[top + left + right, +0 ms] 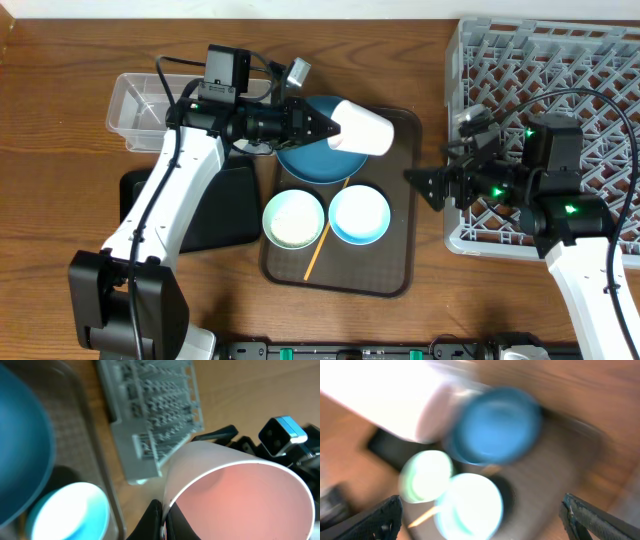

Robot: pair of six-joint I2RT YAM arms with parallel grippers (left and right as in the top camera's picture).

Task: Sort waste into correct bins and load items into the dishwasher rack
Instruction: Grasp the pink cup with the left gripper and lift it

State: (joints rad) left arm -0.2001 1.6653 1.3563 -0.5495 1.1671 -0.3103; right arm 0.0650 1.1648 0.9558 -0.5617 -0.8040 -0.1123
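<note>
over dark blue plate [308,166] edge: pinkish-white cup [362,128], tipped sideways, pink inside.

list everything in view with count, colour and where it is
cup: 1, pinkish-white, held on its side above the tray's far end
plate: 1, dark blue, on tray
mint bowl: 1, pale mint, on tray
blue bowl: 1, light blue, on tray
stick: 1, wooden, between the bowls
tray: 1, brown, centre
tub: 1, clear, far left
bin: 1, black, left of tray
rack: 1, grey, right
left gripper: shut on cup
right gripper: open, empty, between tray and rack
</note>
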